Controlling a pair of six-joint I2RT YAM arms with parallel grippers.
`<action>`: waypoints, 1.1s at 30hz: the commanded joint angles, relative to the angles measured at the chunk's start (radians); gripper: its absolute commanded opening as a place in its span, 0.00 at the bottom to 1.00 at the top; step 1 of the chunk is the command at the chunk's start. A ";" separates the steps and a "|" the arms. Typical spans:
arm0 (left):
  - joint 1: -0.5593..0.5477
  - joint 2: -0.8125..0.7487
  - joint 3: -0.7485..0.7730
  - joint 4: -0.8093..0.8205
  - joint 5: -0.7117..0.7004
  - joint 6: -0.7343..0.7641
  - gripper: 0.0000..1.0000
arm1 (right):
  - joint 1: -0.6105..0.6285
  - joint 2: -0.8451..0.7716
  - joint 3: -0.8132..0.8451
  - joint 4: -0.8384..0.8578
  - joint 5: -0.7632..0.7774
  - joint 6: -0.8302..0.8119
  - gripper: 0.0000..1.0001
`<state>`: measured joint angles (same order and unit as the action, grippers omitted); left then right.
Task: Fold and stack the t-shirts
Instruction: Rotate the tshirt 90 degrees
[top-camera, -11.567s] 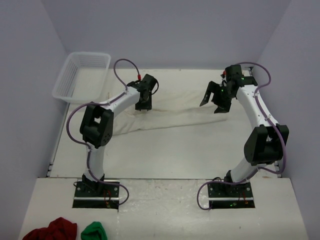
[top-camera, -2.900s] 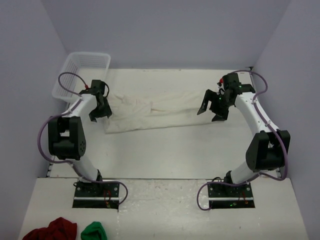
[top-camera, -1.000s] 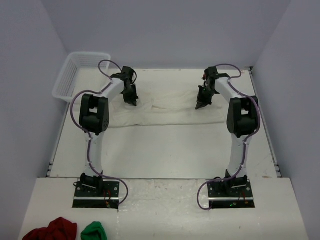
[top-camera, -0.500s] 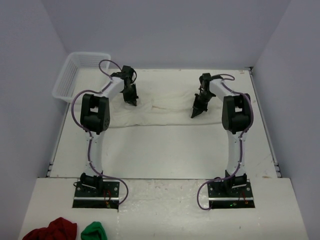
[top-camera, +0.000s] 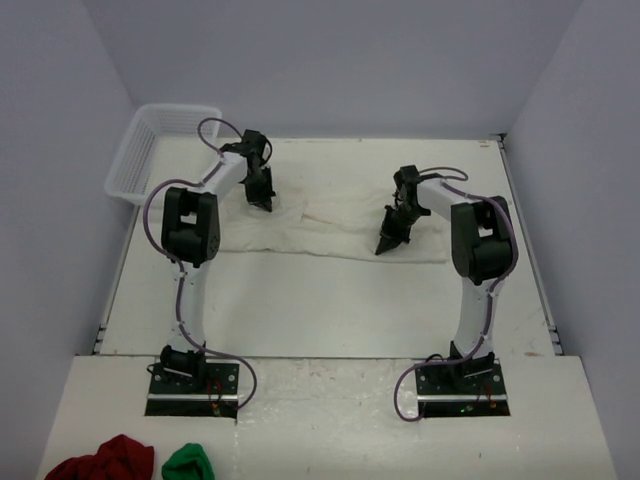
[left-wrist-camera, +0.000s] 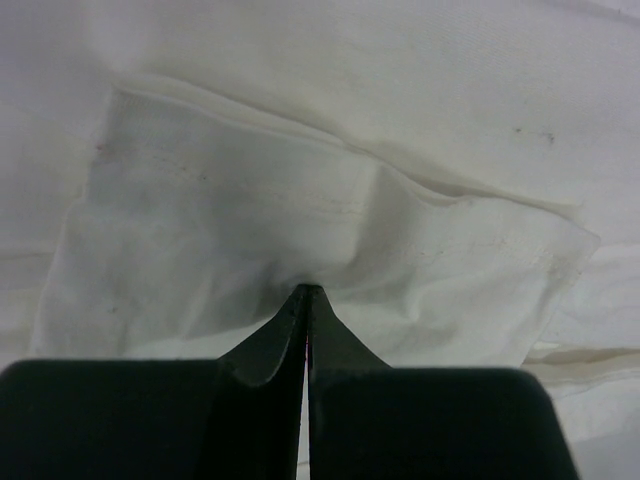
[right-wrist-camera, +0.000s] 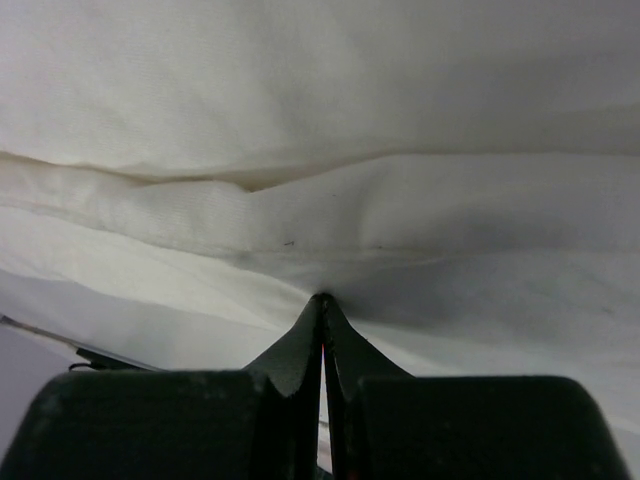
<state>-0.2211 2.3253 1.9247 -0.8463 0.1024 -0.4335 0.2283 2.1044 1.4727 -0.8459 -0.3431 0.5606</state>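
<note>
Off-white t-shirt is pinched by the left hand and right hand, both arms stretched forward, pointing down.

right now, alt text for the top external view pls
An off-white t-shirt lies in a long rumpled band across the table, with the left gripper shut on its left part and the right gripper shut on its right part. A white basket sits far left; a dark red bundle and a green bundle lie front left.
</note>
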 joint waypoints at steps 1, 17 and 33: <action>0.026 0.066 0.075 -0.042 -0.017 0.053 0.01 | 0.025 -0.040 -0.109 0.057 0.024 0.024 0.00; 0.022 0.229 0.238 -0.068 0.065 0.124 0.04 | 0.192 -0.130 -0.433 0.244 0.033 0.104 0.00; -0.015 0.266 0.260 -0.045 0.195 0.179 0.07 | 0.661 -0.021 -0.387 0.352 -0.028 0.280 0.00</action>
<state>-0.2066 2.4954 2.1952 -0.9215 0.2764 -0.3088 0.7792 1.9678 1.1221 -0.4583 -0.5404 0.8181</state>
